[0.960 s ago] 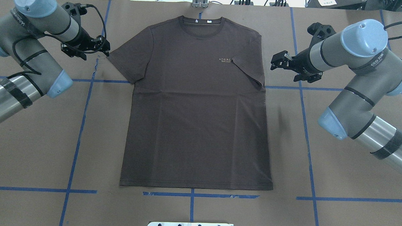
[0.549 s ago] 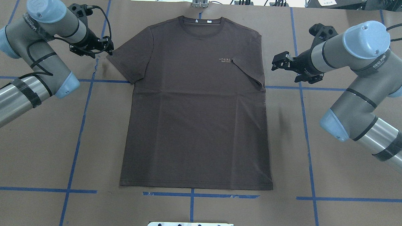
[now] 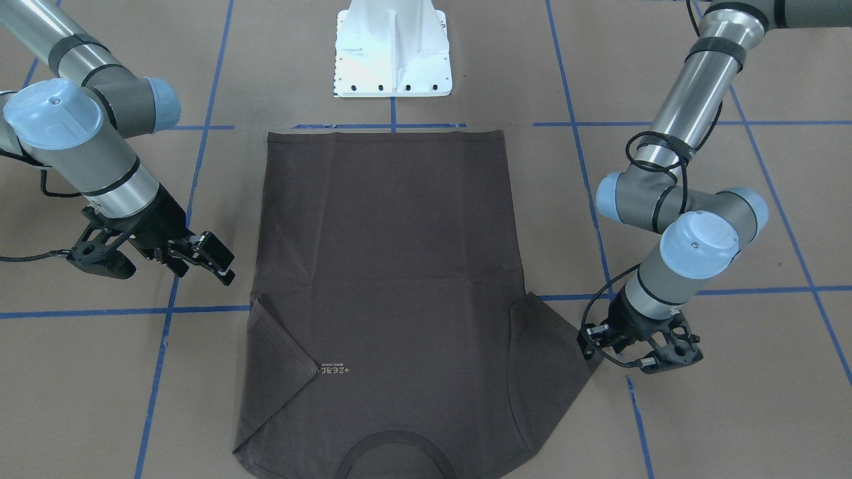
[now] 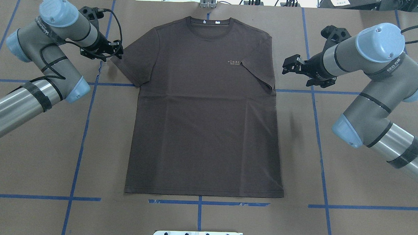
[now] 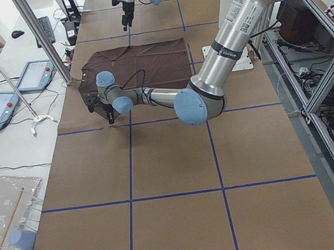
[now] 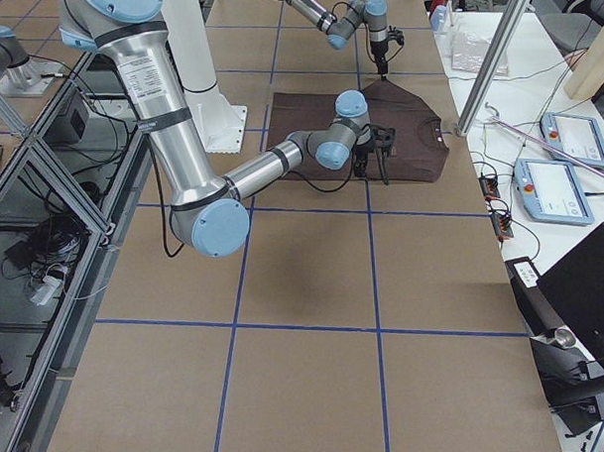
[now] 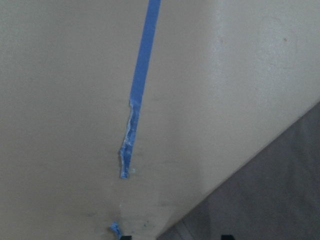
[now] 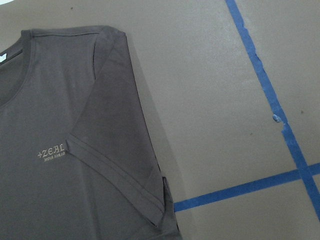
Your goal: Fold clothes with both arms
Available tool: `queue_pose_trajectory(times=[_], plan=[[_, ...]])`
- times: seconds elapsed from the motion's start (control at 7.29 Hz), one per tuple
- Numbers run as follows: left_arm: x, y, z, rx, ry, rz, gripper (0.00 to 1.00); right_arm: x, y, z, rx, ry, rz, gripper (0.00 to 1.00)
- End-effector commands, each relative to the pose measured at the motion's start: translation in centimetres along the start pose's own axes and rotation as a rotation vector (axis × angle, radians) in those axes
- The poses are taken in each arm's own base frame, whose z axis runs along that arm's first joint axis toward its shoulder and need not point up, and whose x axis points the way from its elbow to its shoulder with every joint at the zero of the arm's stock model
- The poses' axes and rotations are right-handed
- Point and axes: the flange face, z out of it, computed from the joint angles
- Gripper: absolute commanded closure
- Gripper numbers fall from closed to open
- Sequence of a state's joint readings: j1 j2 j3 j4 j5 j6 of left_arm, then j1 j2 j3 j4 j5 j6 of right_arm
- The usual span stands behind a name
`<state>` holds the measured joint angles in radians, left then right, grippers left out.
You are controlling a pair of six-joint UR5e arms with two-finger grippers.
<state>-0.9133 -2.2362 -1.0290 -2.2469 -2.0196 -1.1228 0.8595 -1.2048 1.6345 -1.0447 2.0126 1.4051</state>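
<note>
T-shirt is laid flat and front up in the middle of the brown table, with the neck at the far edge and the hem nearest the robot.

At the left, the left gripper is held low at the outer hem of the spread left sleeve. In the left wrist view its two dark fingertips are seen apart, with the sleeve edge running in between them. The step in hand is judged to be the pick-up of this sleeve. For a clean grasp, the jaws should be lowered until only the sleeve's layers are caught, and closed on the hem rather than on the paper below. The cloth should then be carried inward without the body being dragged.

Further right, the right sleeve lies folded onto the chest, its hem touching the pale print.

At the right, the right gripper is held just beside the shirt's edge, clear of it, with jaws parted.

One container is noted: a clear tray on the side bench, in which a thin stick seems to lie.
</note>
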Motion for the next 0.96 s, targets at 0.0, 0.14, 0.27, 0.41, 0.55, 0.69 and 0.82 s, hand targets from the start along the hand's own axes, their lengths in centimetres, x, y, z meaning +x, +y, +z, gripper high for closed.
queue_pose_trajectory(times=[0.0, 0.14, 0.27, 0.41, 0.55, 0.69, 0.82], plan=[[0.6, 0.1, 0.6, 0.015, -0.015, 0.004, 0.49, 0.0, 0.0, 0.0, 0.000, 0.000, 0.000, 0.00], [0.5, 0.0, 0.7, 0.014, -0.018, -0.009, 0.67, 0.0, 0.0, 0.0, 0.000, 0.000, 0.000, 0.00], [0.8, 0.0, 0.6, 0.015, -0.015, -0.016, 1.00, 0.1, 0.0, 0.0, -0.001, 0.002, 0.001, 0.00], [1.3, -0.2, 0.4, 0.017, -0.011, -0.012, 1.00, 0.4, 0.0, 0.4, -0.003, 0.009, 0.001, 0.00], [2.2, -0.3, -0.1, 0.019, 0.001, -0.010, 1.00, 0.6, 0.1, 0.4, -0.003, 0.010, 0.002, 0.00], [4.7, -1.0, -1.4, 0.020, 0.023, -0.012, 1.00, 0.5, 0.1, 0.5, -0.005, 0.010, 0.001, 0.00], [6.2, -0.9, -2.3, 0.013, 0.050, -0.024, 1.00, 0.4, 0.5, 0.6, -0.009, 0.009, -0.003, 0.00]])
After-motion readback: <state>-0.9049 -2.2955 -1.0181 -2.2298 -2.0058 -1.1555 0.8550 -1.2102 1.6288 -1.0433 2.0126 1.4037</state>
